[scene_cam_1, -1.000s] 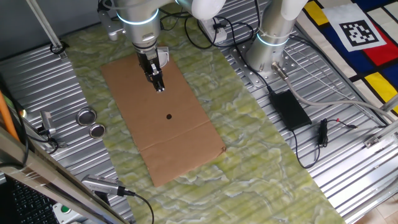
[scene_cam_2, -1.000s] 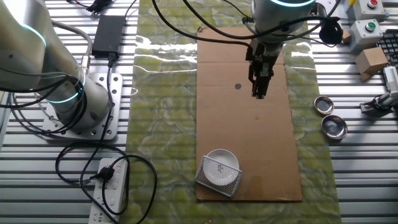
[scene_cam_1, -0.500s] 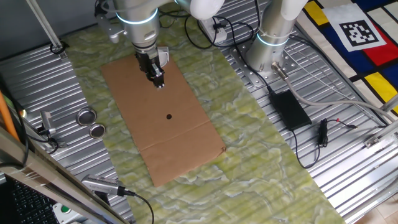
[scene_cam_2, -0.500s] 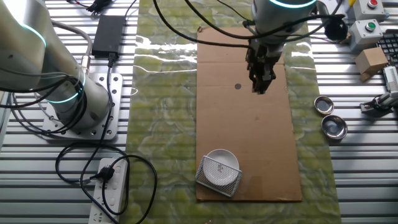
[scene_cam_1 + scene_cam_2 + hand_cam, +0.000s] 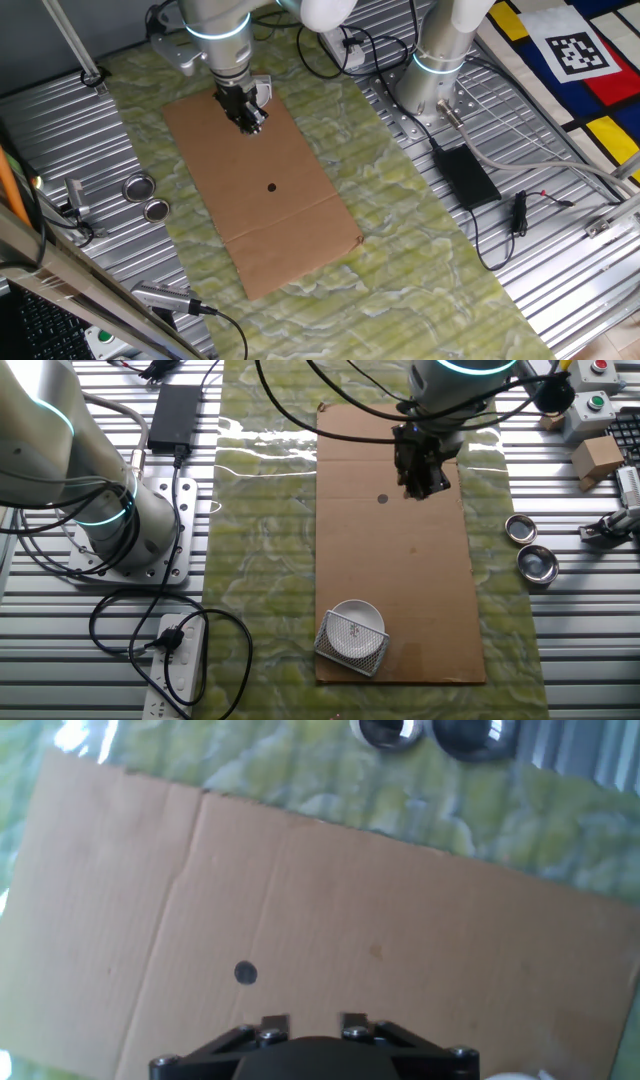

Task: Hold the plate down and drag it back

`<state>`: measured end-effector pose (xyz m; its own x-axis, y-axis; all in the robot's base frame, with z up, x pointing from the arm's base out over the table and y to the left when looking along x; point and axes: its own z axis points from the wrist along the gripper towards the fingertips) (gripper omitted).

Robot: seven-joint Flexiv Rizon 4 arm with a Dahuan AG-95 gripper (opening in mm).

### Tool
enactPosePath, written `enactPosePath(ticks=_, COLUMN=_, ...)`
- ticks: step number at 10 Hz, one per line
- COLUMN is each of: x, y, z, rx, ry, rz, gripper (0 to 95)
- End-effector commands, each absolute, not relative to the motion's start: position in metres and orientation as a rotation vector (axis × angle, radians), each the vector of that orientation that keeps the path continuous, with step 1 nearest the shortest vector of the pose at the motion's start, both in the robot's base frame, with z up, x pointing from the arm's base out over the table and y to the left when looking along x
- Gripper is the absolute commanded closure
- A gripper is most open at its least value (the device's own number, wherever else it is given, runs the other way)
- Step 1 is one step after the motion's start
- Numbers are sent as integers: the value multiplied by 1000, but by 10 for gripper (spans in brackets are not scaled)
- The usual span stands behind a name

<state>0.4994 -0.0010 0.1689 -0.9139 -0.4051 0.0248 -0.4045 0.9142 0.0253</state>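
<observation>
Plate position: you will find the plate (image 5: 357, 629) near the bottom edge of the cardboard sheet (image 5: 400, 560) in the other fixed view, well apart from the gripper (image 5: 423, 482), which hangs over the sheet's upper part. In the first fixed view the arm hides the plate. In the hand view only a white sliver at the lower right edge may be it; you cannot confirm this.
Plate appearance: small, round, white and shallow. It lies against a wire mesh basket (image 5: 344, 651), whose edge crosses the plate's lower left rim.
Gripper state: the fingers are apart; they appear as one dark mass in both fixed views, but the hand view shows two fingertips with a gap between them.
Black dot: the black dot (image 5: 382, 499) is marked on the cardboard, just left of the gripper in the other fixed view.
Metal tins: two metal tins (image 5: 530, 548) sit right of the cardboard, off the green mat (image 5: 265, 550).
</observation>
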Motion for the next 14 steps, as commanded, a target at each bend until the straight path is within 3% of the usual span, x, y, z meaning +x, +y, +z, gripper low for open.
enactPosePath(ticks=1, x=500, y=-9, z=163, rx=729, ry=-3016, rz=-25, gripper=950)
enactPosePath(ticks=14, x=500, y=-9, z=163, rx=729, ry=-3016, rz=-25, gripper=950)
